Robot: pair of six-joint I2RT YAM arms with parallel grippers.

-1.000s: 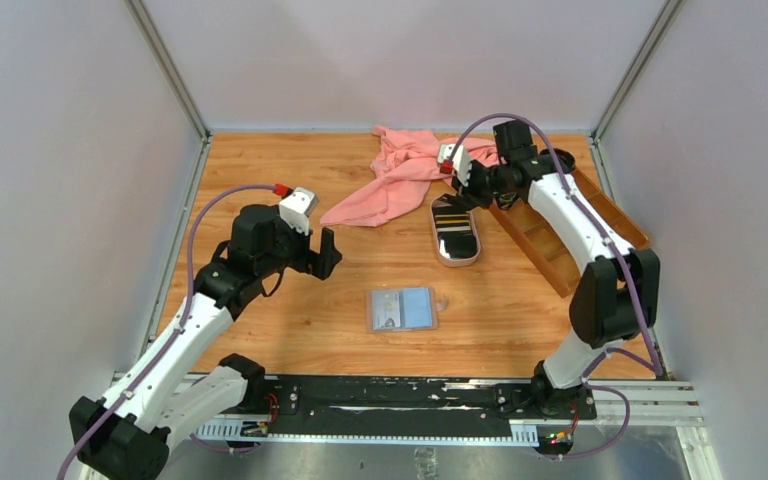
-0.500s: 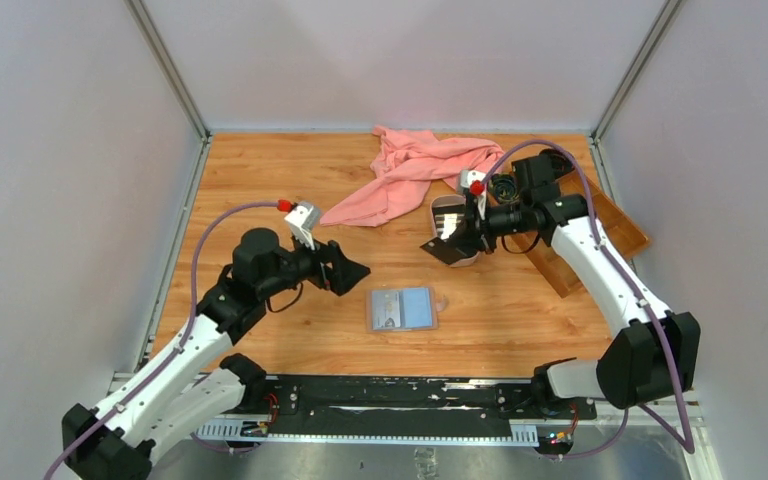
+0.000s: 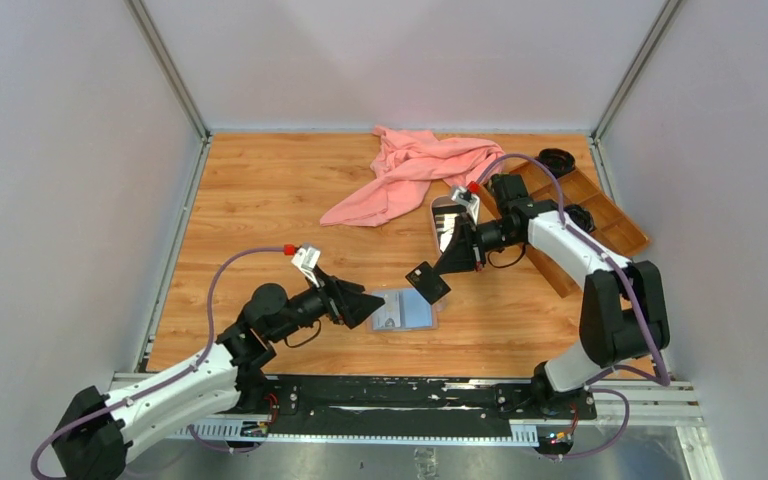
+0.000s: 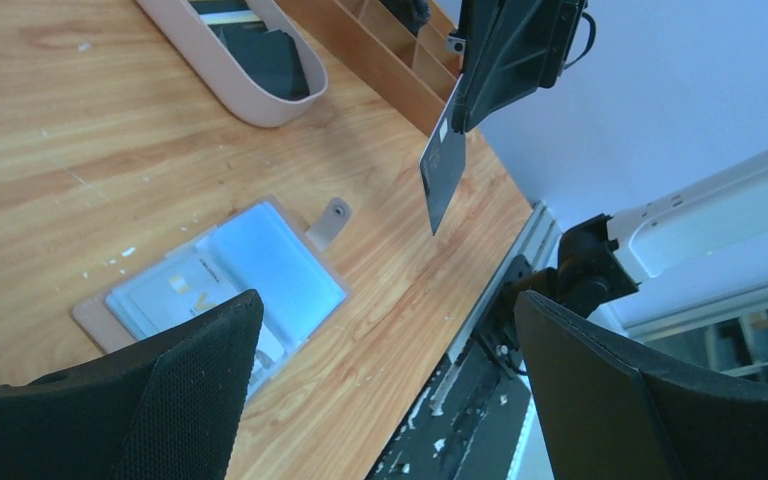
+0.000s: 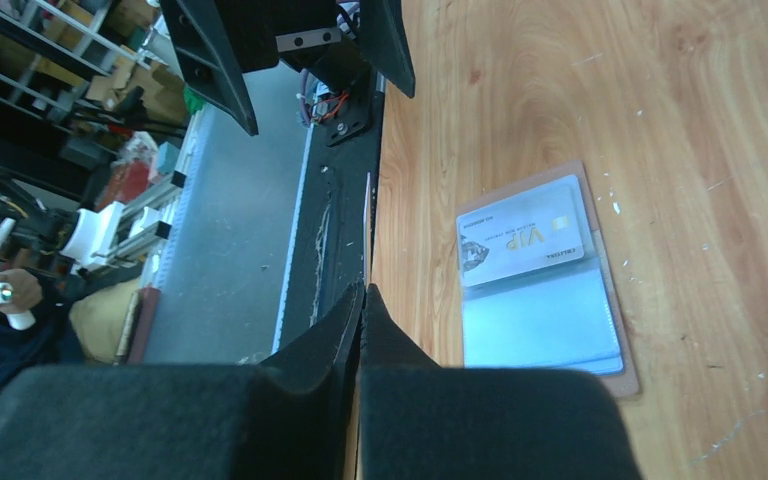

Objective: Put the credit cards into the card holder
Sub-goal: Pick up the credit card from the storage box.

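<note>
At the centre of the overhead view, an open card holder (image 3: 410,310) lies flat on the wooden table (image 3: 260,200), clear sleeves facing up. The right gripper (image 3: 444,266) pinches a dark credit card (image 3: 427,283) by one edge well above the holder, its free edge toward the left gripper, likely to slide into a sleeve. The left gripper (image 3: 368,306), jaws spread wide, hovers at the holder's left edge, probably to take the card.

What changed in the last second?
Right tool, shut on a black card, carried it from the oval tray toward the holder. Left tool, open, swung in to the holder's left edge. Holder, oval tray, pink cloth and brown tray stayed put.
</note>
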